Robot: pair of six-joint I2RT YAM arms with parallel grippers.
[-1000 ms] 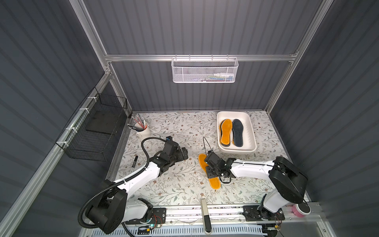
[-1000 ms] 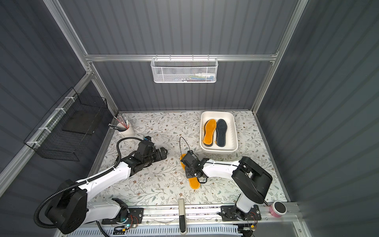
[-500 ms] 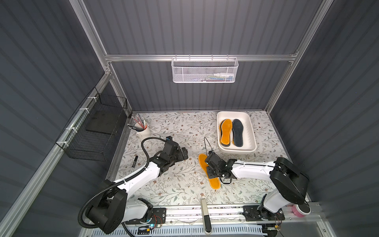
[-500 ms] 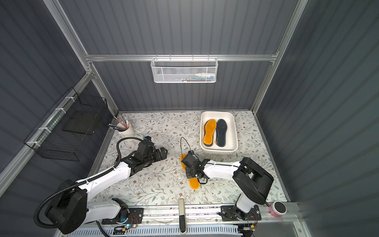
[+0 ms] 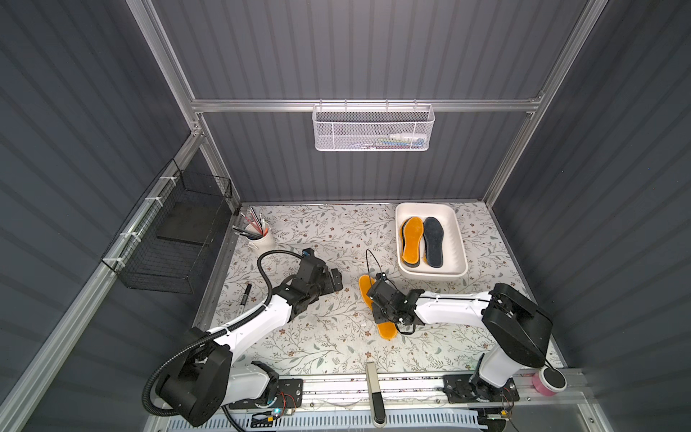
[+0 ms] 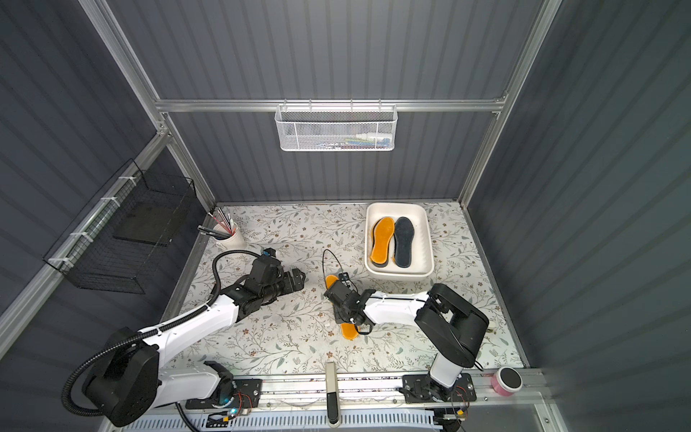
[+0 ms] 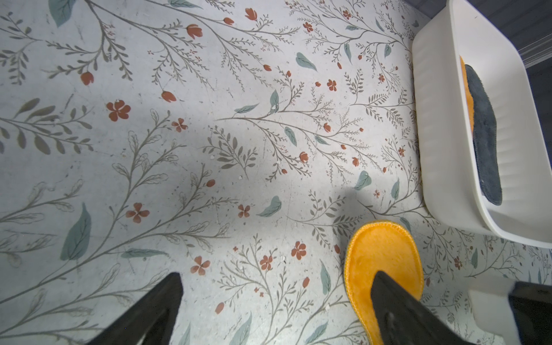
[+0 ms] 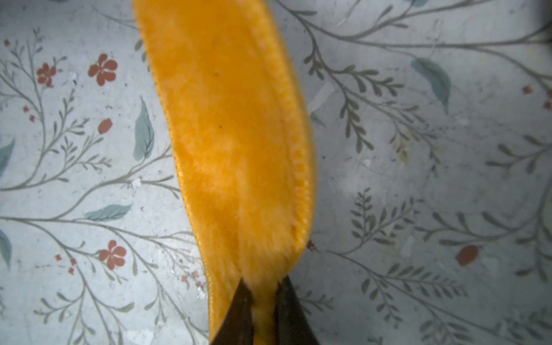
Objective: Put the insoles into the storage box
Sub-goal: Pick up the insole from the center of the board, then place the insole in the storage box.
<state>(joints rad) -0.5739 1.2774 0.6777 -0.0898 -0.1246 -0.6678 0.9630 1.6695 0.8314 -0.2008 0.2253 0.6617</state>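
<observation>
Dark ribbed panels wall the booth in, and the counter (image 5: 318, 336) wears a pale cloth printed with twigs and small red flowers.

At far left a black wire basket (image 5: 168, 239) hangs on the frame, with a flat dark slab in it that I can't identify. Next come a white cup of pens (image 5: 261, 241) and a dark marker (image 5: 245, 293) lying loose.

The left fingers (image 7: 149, 313) are spread wide and hold nothing. Both are cut off by the edge of the wrist view. One overlaps the toe of the orange insole (image 5: 387, 329) there, but both top views show a gap between them.

High on the back wall hangs a white mesh basket (image 5: 374, 127); what is in it is too small to read.

The orange insole lies on the counter near the middle, fuzzy and stitched round its rim. From above only the toe and heel show, since the right wrist covers the middle. In the right wrist view the right fingers (image 8: 239, 313) are clenched on it, with plush bunched between the two dark tips.

Further right and toward the back wall stands the storage box (image 5: 460, 239), smooth white plastic with rounded corners. An orange-topped insole (image 5: 411, 241) and a dark grey insole (image 5: 433, 241) lie in it side by side. A dark edge peeks from under the orange one, and I can't tell how many are stacked.

At far right a pink roll (image 5: 549, 383) with a black top sits on the rail.
</observation>
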